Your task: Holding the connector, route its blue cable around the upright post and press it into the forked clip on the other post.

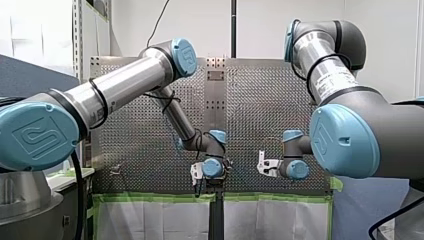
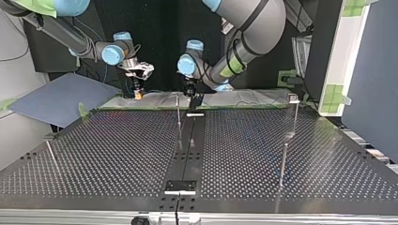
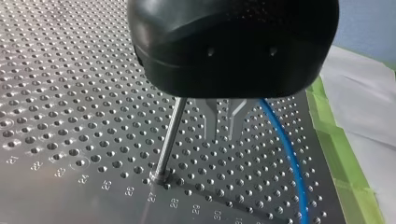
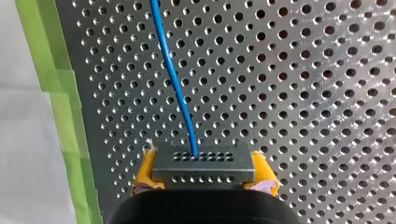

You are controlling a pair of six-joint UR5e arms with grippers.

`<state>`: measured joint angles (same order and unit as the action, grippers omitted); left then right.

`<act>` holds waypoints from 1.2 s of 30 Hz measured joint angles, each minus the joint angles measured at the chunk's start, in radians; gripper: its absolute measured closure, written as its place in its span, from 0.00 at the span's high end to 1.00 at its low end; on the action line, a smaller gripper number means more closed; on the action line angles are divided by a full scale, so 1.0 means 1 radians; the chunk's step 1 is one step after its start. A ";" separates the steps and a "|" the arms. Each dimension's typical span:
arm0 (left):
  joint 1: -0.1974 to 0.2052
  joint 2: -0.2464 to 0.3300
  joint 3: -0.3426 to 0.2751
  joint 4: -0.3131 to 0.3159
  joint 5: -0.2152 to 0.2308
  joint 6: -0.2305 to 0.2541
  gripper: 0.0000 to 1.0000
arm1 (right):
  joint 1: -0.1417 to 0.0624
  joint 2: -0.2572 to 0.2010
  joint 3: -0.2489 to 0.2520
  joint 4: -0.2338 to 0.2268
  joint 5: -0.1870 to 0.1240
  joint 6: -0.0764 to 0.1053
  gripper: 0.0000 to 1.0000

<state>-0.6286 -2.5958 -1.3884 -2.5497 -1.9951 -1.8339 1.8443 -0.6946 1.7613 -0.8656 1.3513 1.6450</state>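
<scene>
Two silver-and-blue robot arms (image 1: 125, 85) (image 1: 327, 75), two two-fingered grippers (image 3: 223, 136) (image 4: 203, 176), four thin upright metal posts (image 2: 178, 112) (image 2: 294, 117) (image 2: 283, 164) (image 2: 50, 152), one blue cable (image 4: 175, 79), one grey perforated connector (image 4: 203, 164)

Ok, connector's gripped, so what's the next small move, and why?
Probably carry the connector, on which my right gripper is shut, past the post so the cable starts to wrap it. The cable runs on the far side of my left gripper from the post, not yet touching or rounding it.
</scene>
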 joint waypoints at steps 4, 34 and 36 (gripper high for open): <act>0.006 0.000 0.000 0.000 0.007 0.000 0.15 | -0.001 0.002 -0.006 0.000 0.016 0.000 0.00; 0.032 -0.007 0.008 -0.008 0.044 -0.022 0.15 | 0.002 0.074 -0.115 0.120 0.040 -0.059 0.00; 0.033 -0.020 0.016 -0.016 0.048 -0.027 0.18 | 0.001 0.075 -0.116 0.115 0.041 -0.058 0.00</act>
<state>-0.5955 -2.6156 -1.3728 -2.5662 -1.9472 -1.8606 1.8452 -0.6198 1.6450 -0.7506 1.3919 1.5869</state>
